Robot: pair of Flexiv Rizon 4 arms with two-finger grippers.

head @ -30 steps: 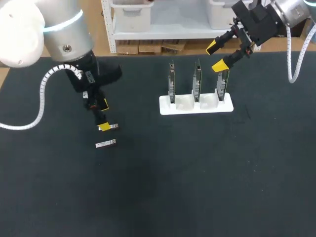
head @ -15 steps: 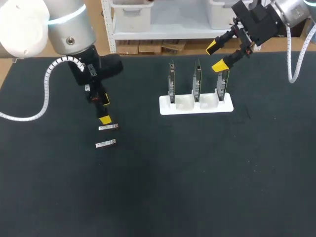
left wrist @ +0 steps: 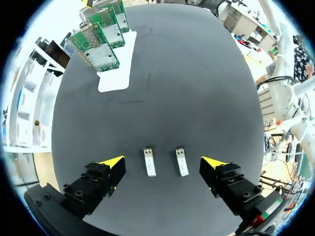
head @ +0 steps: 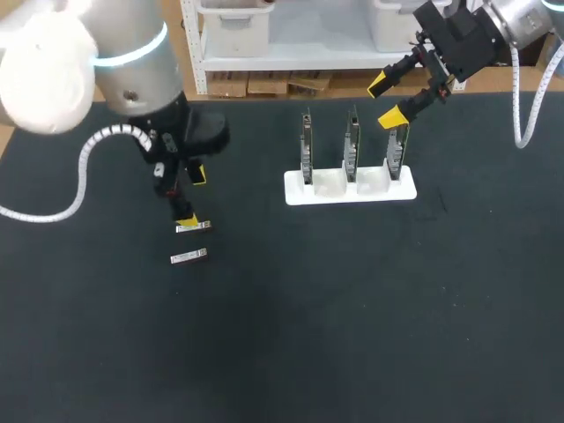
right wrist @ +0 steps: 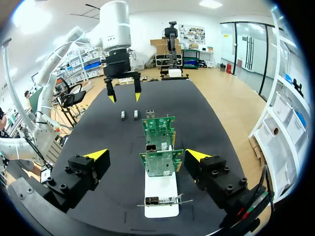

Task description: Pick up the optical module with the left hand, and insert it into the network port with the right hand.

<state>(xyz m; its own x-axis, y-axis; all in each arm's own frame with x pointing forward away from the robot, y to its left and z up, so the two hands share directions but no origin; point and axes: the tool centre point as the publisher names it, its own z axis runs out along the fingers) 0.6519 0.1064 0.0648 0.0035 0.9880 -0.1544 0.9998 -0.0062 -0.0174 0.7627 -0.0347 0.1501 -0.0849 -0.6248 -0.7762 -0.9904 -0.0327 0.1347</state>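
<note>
Left tool [left wrist: 162,161], spread apart and empty, is poised over two optical modules [left wrist: 149,162] lying flat side by side toward the left edge of the surface [left wrist: 197,73]; each is judged light, rigid, slick-cased, best pinched across the long sides mid-body, connector end left free.

Left arm [head: 132,79] enters from the far left, its wrist bent downward; the left gripper [head: 191,196] hangs low on the left side, fingers spread wide. Right arm [head: 520,18] enters from the far right corner; the right gripper [head: 385,100] is held high at the far right, angled down and leftward, fingers likewise parted.
</note>
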